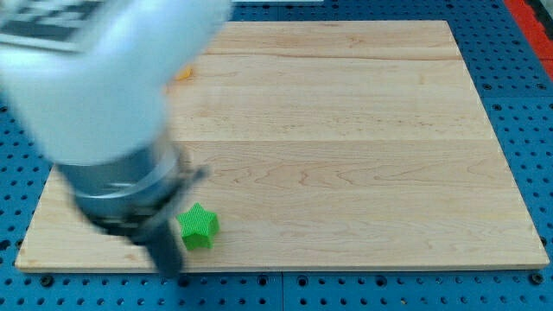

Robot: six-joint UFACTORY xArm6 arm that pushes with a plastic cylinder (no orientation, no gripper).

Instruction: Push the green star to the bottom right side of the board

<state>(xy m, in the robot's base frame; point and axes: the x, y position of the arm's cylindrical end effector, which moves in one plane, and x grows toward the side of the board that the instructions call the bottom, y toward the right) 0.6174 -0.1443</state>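
The green star [199, 227] lies near the view's bottom left of the wooden board [346, 147]. My arm is blurred and fills the view's left. My tip [169, 271] sits at the board's bottom edge, just left of and below the star, close to it or touching it. The arm hides the cluster of blocks at the view's top left; only a sliver of a yellow block [182, 74] shows.
The board lies on a blue pegboard table [527, 104]. The green cylinder at the view's left is hidden behind the arm.
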